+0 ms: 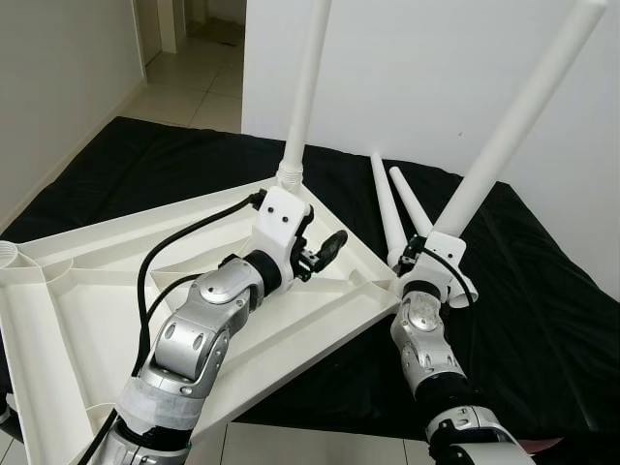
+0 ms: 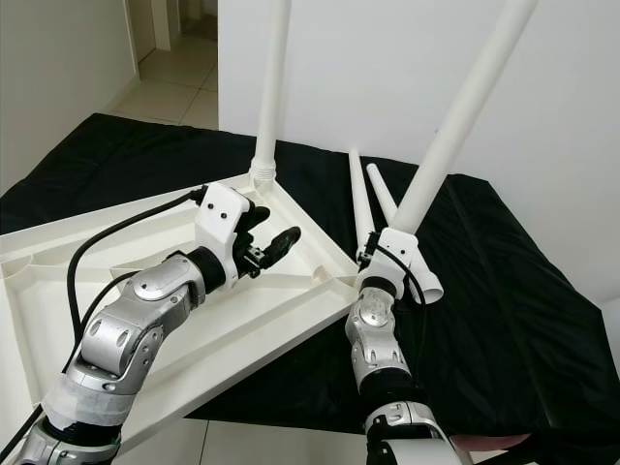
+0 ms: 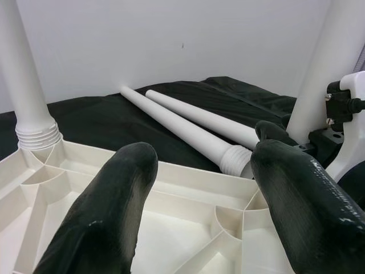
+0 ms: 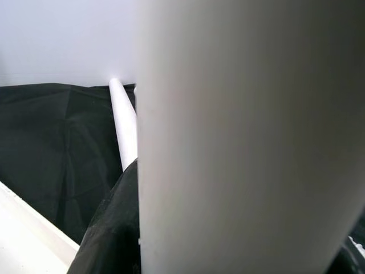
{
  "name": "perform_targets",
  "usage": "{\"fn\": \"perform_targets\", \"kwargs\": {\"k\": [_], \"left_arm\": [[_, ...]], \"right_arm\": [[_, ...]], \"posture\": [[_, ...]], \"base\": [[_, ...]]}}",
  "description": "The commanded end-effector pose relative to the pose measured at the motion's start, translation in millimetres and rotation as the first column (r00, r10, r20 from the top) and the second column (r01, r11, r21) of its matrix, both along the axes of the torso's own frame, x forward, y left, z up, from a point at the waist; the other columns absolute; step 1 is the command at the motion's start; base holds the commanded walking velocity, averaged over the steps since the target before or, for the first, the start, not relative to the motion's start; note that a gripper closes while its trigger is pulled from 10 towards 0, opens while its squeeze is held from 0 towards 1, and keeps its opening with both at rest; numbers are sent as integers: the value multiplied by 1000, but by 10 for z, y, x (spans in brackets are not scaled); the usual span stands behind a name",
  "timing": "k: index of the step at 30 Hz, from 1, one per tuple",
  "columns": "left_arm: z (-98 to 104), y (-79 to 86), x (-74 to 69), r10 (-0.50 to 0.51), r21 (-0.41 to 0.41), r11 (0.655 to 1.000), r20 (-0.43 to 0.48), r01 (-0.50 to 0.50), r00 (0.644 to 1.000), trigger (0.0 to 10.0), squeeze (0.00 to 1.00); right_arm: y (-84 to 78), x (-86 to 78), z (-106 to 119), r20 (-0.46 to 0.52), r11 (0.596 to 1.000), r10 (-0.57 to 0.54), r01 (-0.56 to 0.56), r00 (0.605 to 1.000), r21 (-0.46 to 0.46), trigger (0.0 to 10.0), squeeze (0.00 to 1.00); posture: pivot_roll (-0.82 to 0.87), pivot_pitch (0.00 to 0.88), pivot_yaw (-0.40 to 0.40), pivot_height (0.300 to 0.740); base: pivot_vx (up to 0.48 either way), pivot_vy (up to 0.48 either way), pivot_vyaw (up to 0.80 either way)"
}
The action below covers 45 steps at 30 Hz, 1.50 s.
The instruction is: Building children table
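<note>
The white tabletop [image 1: 116, 320] lies upside down on a black sheet [image 1: 542, 320], ribs facing up, one leg [image 1: 308, 87] standing screwed into its far corner just beyond the left tool [image 1: 325, 250]. That tool hovers over the ribbed underside near the corner, fingers [image 3: 114, 211] spread wide and holding nothing. The right tool [image 2: 392, 254] is clamped around a second leg [image 2: 460, 111], which tilts up and away at the tabletop's nearer corner. Two loose legs [image 1: 395, 208] lie on the sheet just past it.
</note>
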<state>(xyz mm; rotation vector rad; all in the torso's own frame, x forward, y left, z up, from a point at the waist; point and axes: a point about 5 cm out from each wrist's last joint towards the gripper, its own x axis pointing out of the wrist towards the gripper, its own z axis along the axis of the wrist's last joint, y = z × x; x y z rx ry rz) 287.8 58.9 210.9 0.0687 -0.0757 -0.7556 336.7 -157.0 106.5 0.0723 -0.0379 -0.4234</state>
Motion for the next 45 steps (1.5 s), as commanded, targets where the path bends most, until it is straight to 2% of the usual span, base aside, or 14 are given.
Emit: {"fn": "perform_targets", "kwargs": {"k": [1, 5, 6, 7, 12, 16, 20, 21, 25, 26, 29, 30, 31, 45], "left_arm": [[4, -49, -10, -9, 5, 1000, 10, 9, 1000, 10000, 0], [5, -61, -20, -14, 5, 1000, 10, 14, 1000, 10000, 0], [3, -69, -24, -17, 5, 1000, 9, 17, 1000, 10000, 0], [-1, -77, -27, -20, 6, 1000, 9, 20, 1000, 10000, 0], [-6, -84, -30, -23, 7, 1000, 8, 23, 1000, 10000, 0], [-16, -151, -64, -51, 2, 999, 0, 51, 999, 10000, 0], [-37, -200, -94, -72, 7, 997, -6, 72, 997, 10000, 0], [-59, -228, -108, -83, 13, 996, -11, 83, 997, 10000, 0], [-82, -257, -123, -94, 19, 995, -17, 95, 995, 10000, 0], [-107, -303, -155, -114, 26, 993, -23, 114, 993, 10000, 0], [-115, -329, -170, -124, 28, 992, -25, 125, 992, 10000, 0], [-118, -350, -178, -132, 28, 991, -26, 132, 991, 10000, 0], [-115, -362, -179, -135, 27, 990, -25, 135, 991, 10000, 0], [-72, -335, -138, -113, 29, 993, -6, 114, 994, 10000, 0]], "right_arm": [[-205, -205, -450, -212, 997, -76, 70, 974, -35, 10000, 0], [-169, -189, -379, -148, 999, -39, 35, 988, -30, 10000, 0], [-150, -176, -322, -105, 999, -12, 9, 994, -34, 10000, 157], [-144, -163, -272, -66, 999, 13, -15, 998, -30, 10000, 1000], [-142, -154, -227, -31, 999, 33, -34, 999, -24, 10000, 1000], [-210, -124, -59, 69, 993, 85, -79, 994, -88, 10000, 1000], [-243, -110, -27, 80, 990, 112, -104, 990, -96, 10000, 1000], [-261, -102, -14, 78, 987, 131, -123, 988, -104, 10000, 729], [-280, -93, 0, 76, 983, 152, -143, 985, -114, 10000, 729], [-308, -94, 43, 103, 972, 221, -209, 970, -111, 10000, 0], [-322, -86, 57, 106, 961, 269, -258, 957, -101, 10000, 0], [-333, -77, 62, 113, 946, 322, -314, 940, -79, 1373, 0], [-342, -66, 59, 107, 932, 363, -357, 926, -66, 0, 0], [-359, -1, 119, 112, 887, 462, -458, 880, -58, 0, 0]], "posture": [[49, 0, -125, 740], [49, 0, -125, 740], [50, 0, -127, 740], [50, 0, -129, 740], [50, 0, -129, 740], [48, 0, -130, 740], [43, 0, -128, 740], [43, 0, -128, 740], [43, 0, -128, 740], [31, 0, -124, 740], [31, 0, -124, 740], [27, 0, -122, 740], [27, 0, -122, 740], [31, 0, -123, 740]], "base": [[0, 0, 0], [0, 0, 0], [0, 0, 0], [0, 0, 0], [0, 0, 0], [0, 0, 0], [0, 0, 0], [0, 0, 0], [0, 0, 0], [0, 0, 0], [0, 0, 0], [0, 0, 0], [0, 0, 0], [0, 0, 0]]}}
